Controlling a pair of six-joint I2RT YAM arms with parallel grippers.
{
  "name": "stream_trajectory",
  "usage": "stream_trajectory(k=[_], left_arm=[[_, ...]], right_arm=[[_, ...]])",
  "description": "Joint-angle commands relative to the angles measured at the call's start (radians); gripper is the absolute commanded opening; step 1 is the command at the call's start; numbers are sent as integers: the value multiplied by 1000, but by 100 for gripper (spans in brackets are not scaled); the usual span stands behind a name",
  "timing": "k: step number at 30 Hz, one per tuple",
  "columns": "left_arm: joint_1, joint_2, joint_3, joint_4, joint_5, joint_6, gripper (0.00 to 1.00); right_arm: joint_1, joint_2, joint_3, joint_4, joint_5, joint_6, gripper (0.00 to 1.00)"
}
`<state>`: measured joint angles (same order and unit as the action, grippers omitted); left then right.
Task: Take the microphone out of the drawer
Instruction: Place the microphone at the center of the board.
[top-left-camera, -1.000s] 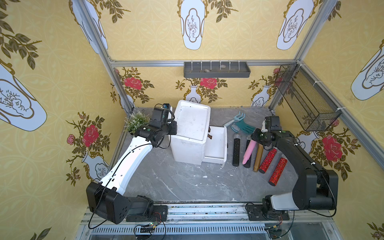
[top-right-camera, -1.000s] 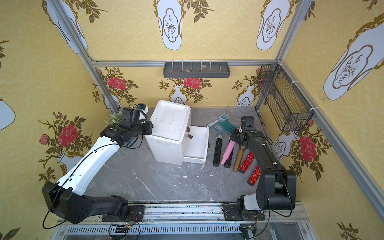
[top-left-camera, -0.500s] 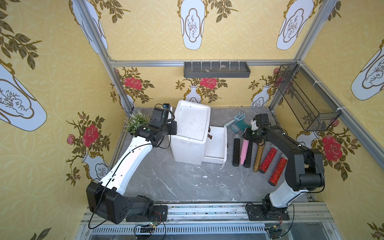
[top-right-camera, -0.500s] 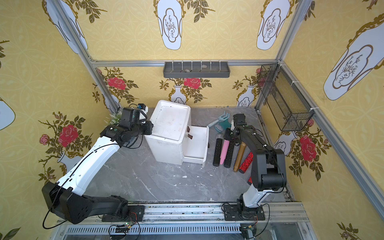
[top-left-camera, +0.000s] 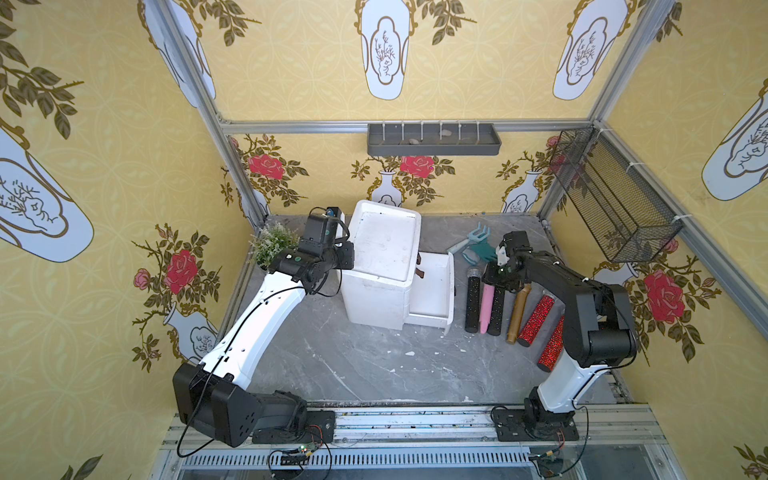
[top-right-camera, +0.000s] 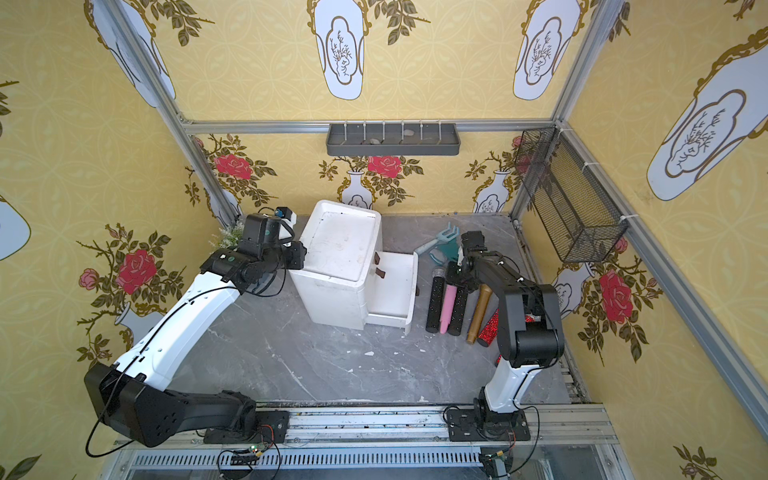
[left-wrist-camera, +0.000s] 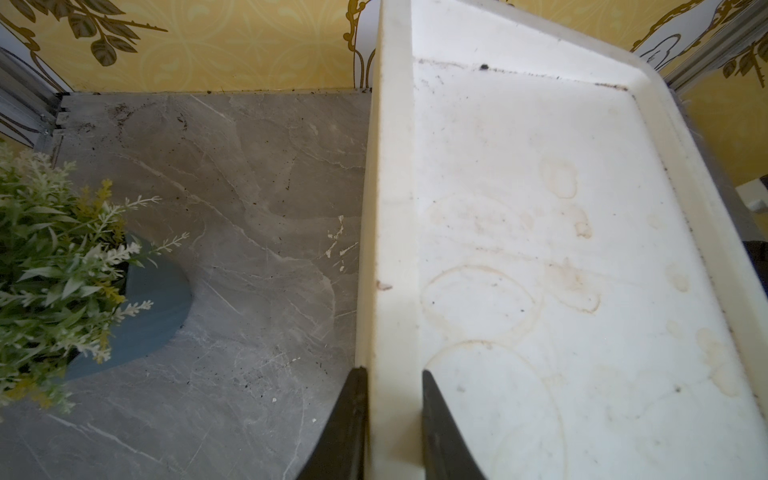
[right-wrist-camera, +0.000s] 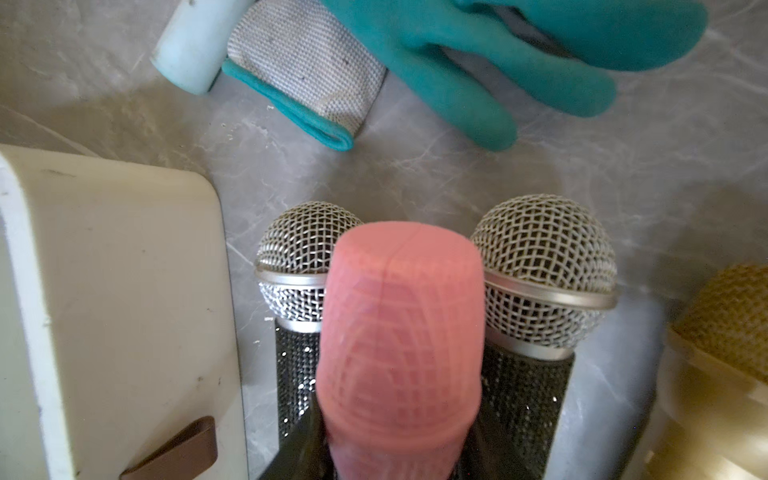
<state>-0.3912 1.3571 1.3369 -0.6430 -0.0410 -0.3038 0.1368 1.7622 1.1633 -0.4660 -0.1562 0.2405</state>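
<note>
Right gripper (top-left-camera: 496, 276) clamped on the head end of the pink microphone (top-left-camera: 487, 303), right of centre in both top views. Mic is out of the drawer (top-left-camera: 432, 286), in a row on the table (top-left-camera: 353, 365) between two black microphones (top-left-camera: 472, 303). In the wrist view the pink head is blurred and looks raised above theirs. Fingers are cut off at the lower edge, so contact is hard to make out. Gold microphone (top-left-camera: 517, 316) and red microphones (top-left-camera: 536, 320) are further right, partly under the arm. Drawer is pulled out, only white floor showing. Left gripper (left-wrist-camera: 392, 374) is pinched tight on the cabinet (top-left-camera: 382, 249) top rim, centre frame. Grey wall shelf (top-left-camera: 432, 141), upper centre, holds two pebbles (top-left-camera: 444, 133).
</note>
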Motion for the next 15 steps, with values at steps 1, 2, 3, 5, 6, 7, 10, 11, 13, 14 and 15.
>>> stream_trajectory(k=[1, 2, 3, 5, 6, 7, 10, 11, 13, 14, 15], left_arm=[[-1, 13, -9, -87, 58, -32, 0], [-1, 12, -8, -86, 58, -32, 0], [0, 10, -8, -85, 58, -34, 0], [-1, 9, -8, -86, 56, -33, 0], [-1, 9, -8, -86, 56, -31, 0], [-1, 8, -7, -86, 54, -33, 0], [-2, 8, -5, -87, 58, -33, 0], [-1, 7, -4, -88, 59, -33, 0], [-1, 8, 0, -89, 59, -33, 0], [-1, 7, 1, -89, 59, -33, 0], [0, 7, 2, -91, 59, -33, 0]], right_arm=[[1, 11, 5, 21, 13, 20, 26], [1, 12, 5, 20, 15, 23, 28], [0, 15, 6, 20, 16, 26, 30], [1, 15, 5, 19, 16, 28, 36], [1, 15, 5, 19, 18, 29, 37], [1, 14, 5, 19, 17, 29, 38], [1, 16, 4, 19, 17, 30, 39], [0, 17, 5, 19, 17, 32, 40], [0, 22, 6, 19, 17, 35, 40], [1, 26, 7, 19, 17, 37, 39], [0, 30, 11, 17, 17, 39, 40]])
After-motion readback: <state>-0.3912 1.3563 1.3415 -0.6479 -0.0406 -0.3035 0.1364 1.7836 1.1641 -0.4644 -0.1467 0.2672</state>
